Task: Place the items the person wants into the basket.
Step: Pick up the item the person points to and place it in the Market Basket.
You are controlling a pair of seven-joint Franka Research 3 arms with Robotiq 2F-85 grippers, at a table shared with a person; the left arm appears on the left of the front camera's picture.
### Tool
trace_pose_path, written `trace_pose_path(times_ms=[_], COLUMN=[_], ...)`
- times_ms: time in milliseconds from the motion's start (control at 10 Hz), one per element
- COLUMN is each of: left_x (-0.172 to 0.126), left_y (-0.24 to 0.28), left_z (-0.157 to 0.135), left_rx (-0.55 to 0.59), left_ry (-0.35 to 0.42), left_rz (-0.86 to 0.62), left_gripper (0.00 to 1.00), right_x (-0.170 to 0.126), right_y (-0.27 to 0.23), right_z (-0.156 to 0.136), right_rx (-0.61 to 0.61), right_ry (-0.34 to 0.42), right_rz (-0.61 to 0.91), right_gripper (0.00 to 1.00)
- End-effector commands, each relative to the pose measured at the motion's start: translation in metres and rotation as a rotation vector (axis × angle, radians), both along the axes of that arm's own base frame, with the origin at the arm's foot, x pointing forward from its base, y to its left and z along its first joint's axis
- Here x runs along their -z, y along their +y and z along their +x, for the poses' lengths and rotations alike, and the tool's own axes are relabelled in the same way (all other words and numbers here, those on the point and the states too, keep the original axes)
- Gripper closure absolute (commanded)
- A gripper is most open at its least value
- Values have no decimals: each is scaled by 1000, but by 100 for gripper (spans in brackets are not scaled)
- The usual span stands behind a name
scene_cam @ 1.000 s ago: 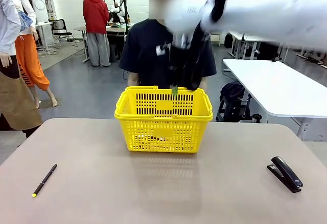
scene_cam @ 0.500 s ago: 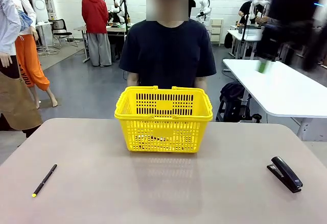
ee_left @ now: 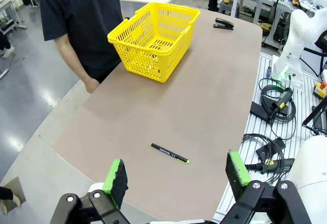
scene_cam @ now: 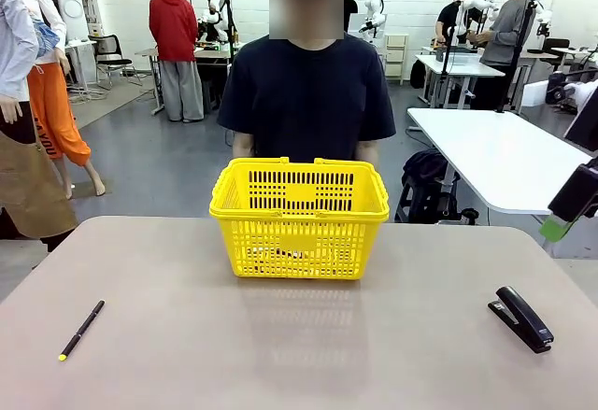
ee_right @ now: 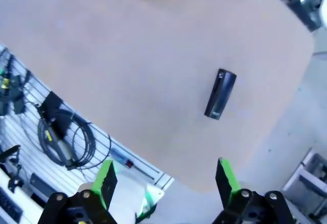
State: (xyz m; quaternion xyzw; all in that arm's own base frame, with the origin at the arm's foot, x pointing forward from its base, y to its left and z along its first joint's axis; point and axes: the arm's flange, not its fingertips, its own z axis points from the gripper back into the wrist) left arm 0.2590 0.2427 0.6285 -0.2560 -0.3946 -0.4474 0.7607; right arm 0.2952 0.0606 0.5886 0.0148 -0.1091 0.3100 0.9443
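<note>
The right pincer, above the basket a second ago, has swung out to the desk's right edge, jaws apart and empty. The left pincer hangs apart too. The basket sits far-centre before the person; the drop looks done.

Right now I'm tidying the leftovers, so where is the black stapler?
In the front view the black stapler lies on the table's near right side, right of the yellow basket.

all views share the table
</note>
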Motion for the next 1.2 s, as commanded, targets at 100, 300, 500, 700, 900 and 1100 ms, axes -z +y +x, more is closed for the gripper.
trace_pose_path(times_ms=[100,300,500,700,900,1100], left_x=[0,0,0,0,0,0], left_y=[2,2,2,2,2,2], left_z=[-1,-1,-1,-1,-1,-1], left_rx=[15,15,15,15,15,15], left_ry=[-23,-23,-23,-23,-23,-23], left_rz=[-4,-4,-4,-4,-4,-4], left_gripper=[0,0,0,0,0,0], right_x=[-9,-9,-6,-63,-110,-109], right_y=[-1,-1,-1,-70,-171,-262], right_z=[-4,-4,-3,-26,-42,-44], right_rx=[1,1,0,-543,-802,-788], right_ry=[4,4,-8,-9,-156,-326], right_rz=[-1,-1,2,207,448,642], right_gripper=[0,0,0,0,0,0])
